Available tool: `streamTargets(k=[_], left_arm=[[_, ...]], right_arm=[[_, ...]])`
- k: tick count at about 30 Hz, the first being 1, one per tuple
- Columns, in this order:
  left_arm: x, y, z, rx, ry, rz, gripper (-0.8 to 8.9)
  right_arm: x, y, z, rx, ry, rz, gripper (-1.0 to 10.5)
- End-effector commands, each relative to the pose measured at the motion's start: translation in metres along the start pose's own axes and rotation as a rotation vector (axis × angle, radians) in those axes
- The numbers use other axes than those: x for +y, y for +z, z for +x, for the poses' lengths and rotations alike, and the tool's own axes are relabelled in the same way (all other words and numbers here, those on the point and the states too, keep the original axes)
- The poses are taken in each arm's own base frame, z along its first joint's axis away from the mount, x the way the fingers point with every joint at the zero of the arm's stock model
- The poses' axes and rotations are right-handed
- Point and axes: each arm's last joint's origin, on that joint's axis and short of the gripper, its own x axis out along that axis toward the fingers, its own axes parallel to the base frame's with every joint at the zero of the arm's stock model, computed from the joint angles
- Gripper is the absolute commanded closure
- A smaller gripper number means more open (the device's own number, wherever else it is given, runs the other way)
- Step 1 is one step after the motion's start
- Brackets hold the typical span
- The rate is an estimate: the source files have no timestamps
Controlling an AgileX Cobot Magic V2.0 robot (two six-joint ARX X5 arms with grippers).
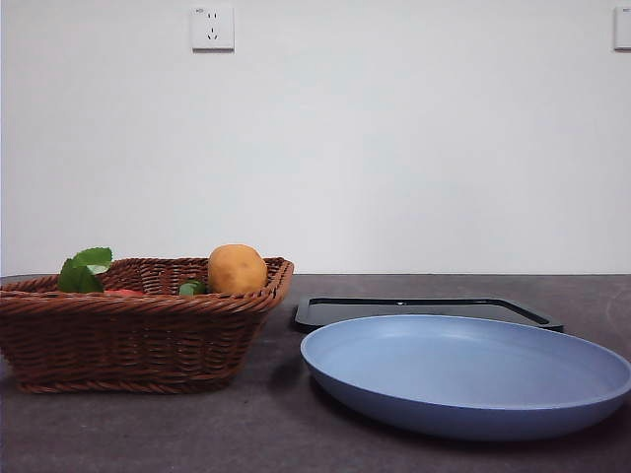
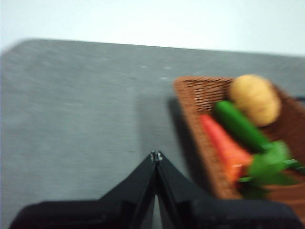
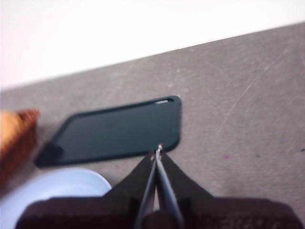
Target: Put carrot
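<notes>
The carrot (image 2: 224,145), orange-red with green leaves (image 2: 269,164), lies in the wicker basket (image 2: 200,138) in the left wrist view. In the front view only its leaves (image 1: 84,269) and a sliver of orange (image 1: 123,293) show above the basket rim (image 1: 138,301). My left gripper (image 2: 156,155) is shut and empty, above the bare table beside the basket. My right gripper (image 3: 158,149) is shut and empty, short of the dark tray (image 3: 114,131) and pointing toward it. Neither gripper shows in the front view.
A tan potato (image 1: 236,268) and a small green vegetable (image 1: 191,288) share the basket. A blue plate (image 1: 463,370) stands at the front right, with the dark tray (image 1: 424,310) behind it. A wall with sockets is at the back.
</notes>
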Motion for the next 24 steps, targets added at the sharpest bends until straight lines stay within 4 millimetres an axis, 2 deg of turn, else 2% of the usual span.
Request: streamTargets(k=[1,7,12,18,24], left_arm=[[-0.002,-0.002,0.001,0.010,-0.093,-0.190,8.05],[-0.006,0.000,0.000,0.020,-0.217,-0.240,8.05],[-0.007,0.009,-0.003,0.016,-0.215,-0.302,8.06],[-0.012,0.037,-0.008,0.087,-0.194,-0.318,8.06],[-0.018,0.076,0.002,0.183,-0.233,-0.303,8.06]], right_arm=[[0.001,0.002,0.000,-0.033,0.012,0.183,9.4],[0.003,0.008,0.000,-0.069,0.050,0.359,9.4],[0.008,0.016,-0.003,-0.025,0.125,0.357,9.4],[0.015,0.041,-0.007,0.053,0.095,0.325,9.4],[0.023,0.074,-0.005,0.149,0.060,0.196,9.4]])
